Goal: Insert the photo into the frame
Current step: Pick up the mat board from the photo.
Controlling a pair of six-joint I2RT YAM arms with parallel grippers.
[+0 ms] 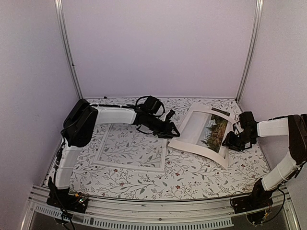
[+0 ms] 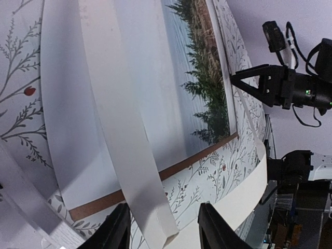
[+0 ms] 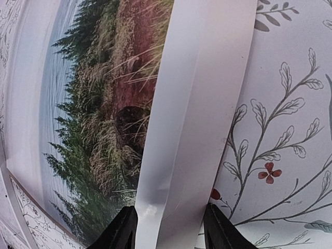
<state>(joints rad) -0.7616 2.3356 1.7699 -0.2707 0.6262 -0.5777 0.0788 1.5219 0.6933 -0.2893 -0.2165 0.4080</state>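
The photo is on the right side of the table, which has a cloth with leaves and little red flowers on it. The photo does not lie flat. It bends up in the middle like a little bridge. Its picture side faces up, and I can see dark trees, water and a wide white border. One arm is at each end of it.

The left gripper reaches over from the left and meets the photo's left edge. In its own camera its two fingers stand apart. A strip of the white border runs into the gap between them. I cannot tell if they pinch the sheet or only sit around it.

The right gripper is at the photo's right edge. Its fingers stand apart too, and the white border fills the space between them. There is a small crease in the border right by the fingers. Here too I cannot tell if the sheet is squeezed.

The frame lies flat on the table, left of the photo and partly under the left arm. It is thin and white, and the leafy cloth shows through its middle. The photo is outside the frame. Its left edge is just beside the frame's right side, but I cannot tell if they touch.
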